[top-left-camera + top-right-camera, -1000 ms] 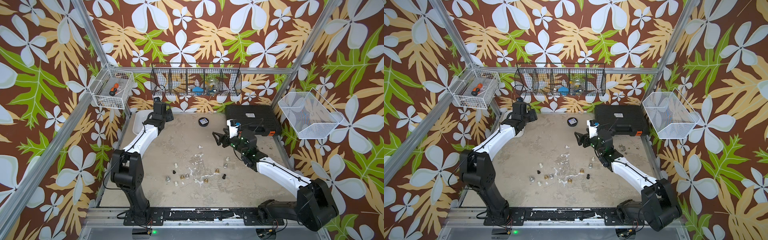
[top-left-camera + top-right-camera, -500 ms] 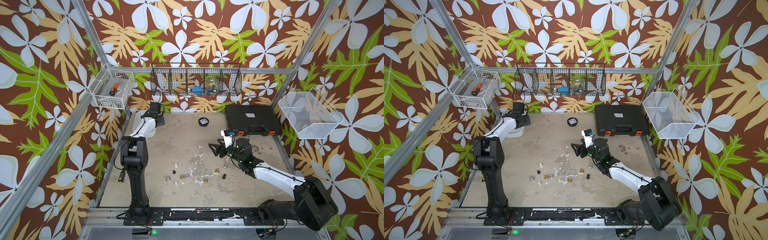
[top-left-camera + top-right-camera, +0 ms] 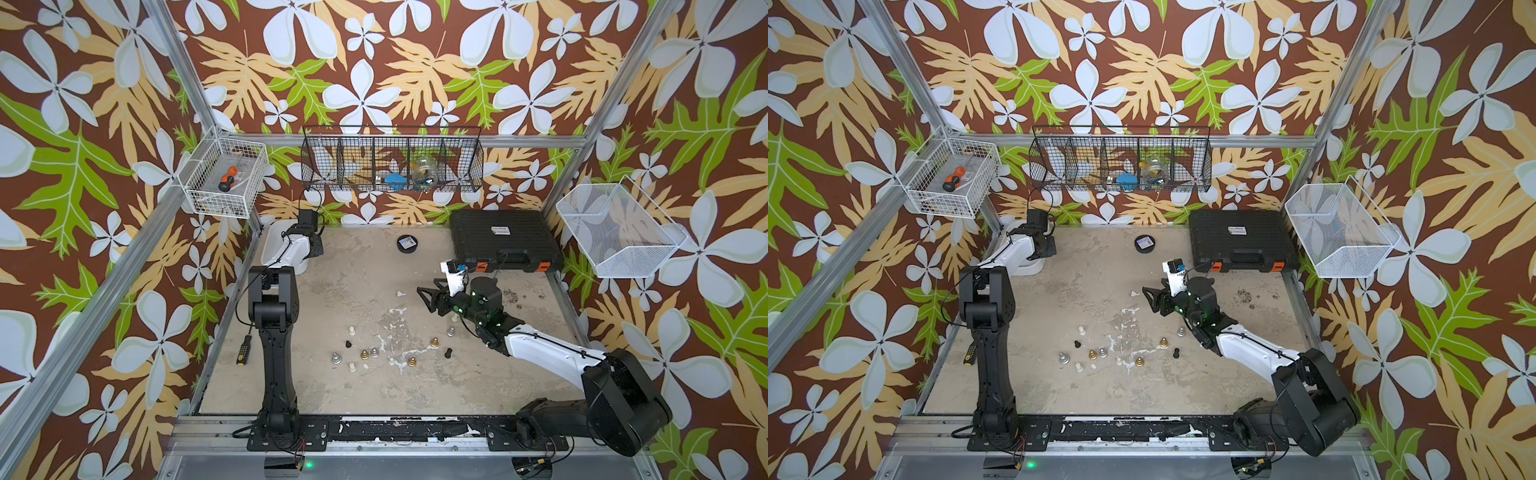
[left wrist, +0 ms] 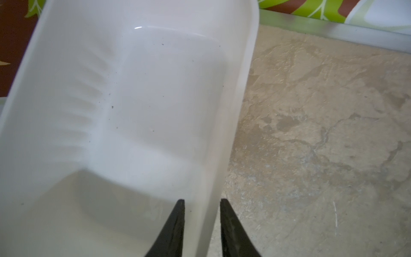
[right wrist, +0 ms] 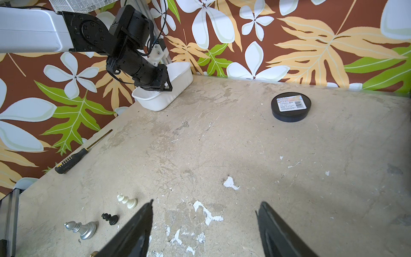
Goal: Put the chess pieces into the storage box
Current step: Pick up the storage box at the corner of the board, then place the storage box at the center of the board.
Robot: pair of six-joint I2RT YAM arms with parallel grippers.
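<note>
Sitting loose on the worktop, the chess pieces are scattered toward its front; the storage box is in the back left corner. Left claw pinches its side wall, one finger inside, one outside. Right claw hangs spread wide, holding nothing, just behind the pieces.

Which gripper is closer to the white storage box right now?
Left. The left gripper pinches the wall of the storage box; the right gripper hangs open across the table, near the chess pieces.
</note>
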